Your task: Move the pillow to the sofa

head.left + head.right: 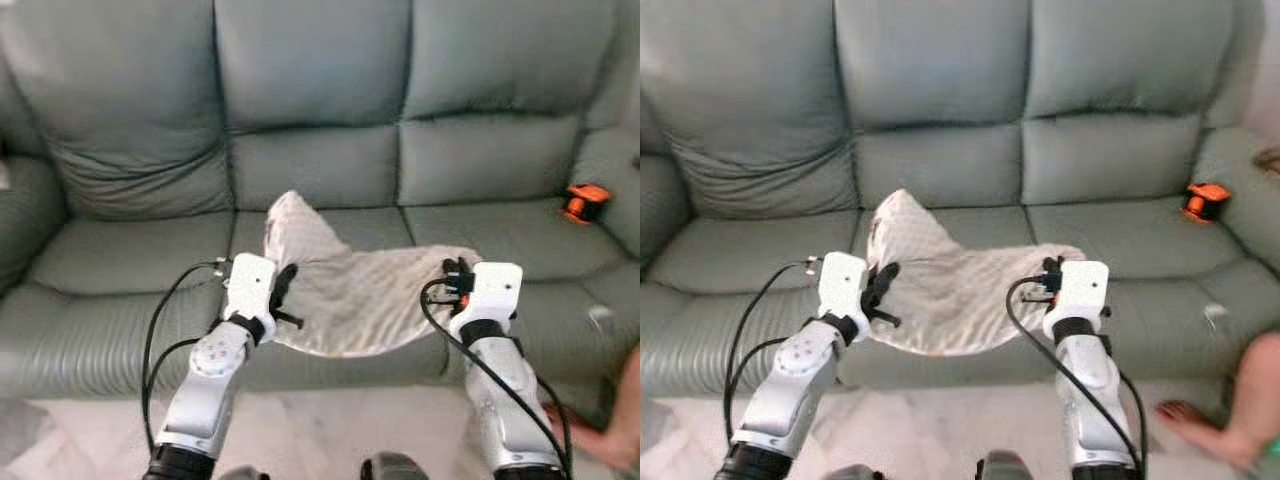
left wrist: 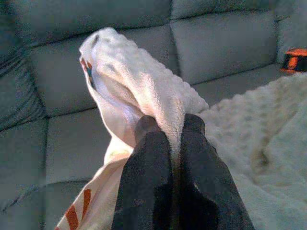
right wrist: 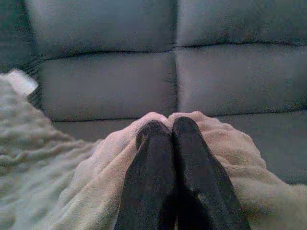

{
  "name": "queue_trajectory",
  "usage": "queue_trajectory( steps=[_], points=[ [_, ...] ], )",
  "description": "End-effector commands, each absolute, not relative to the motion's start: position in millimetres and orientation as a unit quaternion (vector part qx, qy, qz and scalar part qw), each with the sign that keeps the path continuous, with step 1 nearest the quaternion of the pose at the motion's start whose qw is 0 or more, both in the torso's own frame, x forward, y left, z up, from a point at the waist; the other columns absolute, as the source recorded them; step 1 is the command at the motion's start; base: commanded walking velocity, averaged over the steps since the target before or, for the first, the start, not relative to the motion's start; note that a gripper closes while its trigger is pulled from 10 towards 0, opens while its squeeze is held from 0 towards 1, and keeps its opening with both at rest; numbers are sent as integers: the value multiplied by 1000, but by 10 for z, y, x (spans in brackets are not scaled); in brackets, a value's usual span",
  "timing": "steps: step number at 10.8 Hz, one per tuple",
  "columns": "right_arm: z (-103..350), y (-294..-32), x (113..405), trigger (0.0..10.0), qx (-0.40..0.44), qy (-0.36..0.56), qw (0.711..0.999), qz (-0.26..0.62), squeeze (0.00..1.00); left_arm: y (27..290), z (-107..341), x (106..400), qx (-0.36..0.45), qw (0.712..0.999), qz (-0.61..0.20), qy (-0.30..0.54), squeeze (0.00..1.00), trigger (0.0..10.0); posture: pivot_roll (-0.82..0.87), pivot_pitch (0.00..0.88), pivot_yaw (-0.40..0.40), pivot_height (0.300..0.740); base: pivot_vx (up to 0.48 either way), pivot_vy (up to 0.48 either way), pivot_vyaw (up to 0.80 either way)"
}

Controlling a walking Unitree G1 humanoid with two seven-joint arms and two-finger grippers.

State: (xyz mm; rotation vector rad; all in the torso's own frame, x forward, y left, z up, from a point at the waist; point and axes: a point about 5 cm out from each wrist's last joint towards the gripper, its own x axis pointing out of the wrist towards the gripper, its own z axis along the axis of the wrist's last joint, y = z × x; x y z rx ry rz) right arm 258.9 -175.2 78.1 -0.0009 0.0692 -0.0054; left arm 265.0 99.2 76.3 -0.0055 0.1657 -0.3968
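A person's foot is cut off at the frame edge.

Right claw pinched tight on pale pillow edge; grey sofa cushions behind

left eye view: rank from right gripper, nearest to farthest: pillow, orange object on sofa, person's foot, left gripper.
1. pillow: pinched in the right gripper, touching.
2. left gripper: across the pillow, to its left.
3. orange object and person's foot: both off to the right, on the seat and on the floor; too close to call.
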Motion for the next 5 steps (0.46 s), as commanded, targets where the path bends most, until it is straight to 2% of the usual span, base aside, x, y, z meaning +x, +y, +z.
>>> queue_trajectory(
  steps=[1,2,3,5],
  points=[
    [869,-1704,2636,10000,-2,16,1000,6,0,1004,839,2660,-7,977,-204,67,0,10000,-56,0,48,740,0,0,0],
    [871,-1703,2635,10000,-2,16,1000,6,0,1005,841,2657,-8,977,-205,67,0,10000,-57,0,49,740,0,0,0],
    [870,-1705,2634,10000,-2,17,1000,5,0,999,845,2652,-9,976,-207,67,0,10000,-57,0,49,740,274,0,0],
    [867,-1709,2637,10000,-2,18,1000,3,0,998,845,2652,-10,976,-209,67,0,10000,-58,0,49,740,287,0,-675]
  ],
)
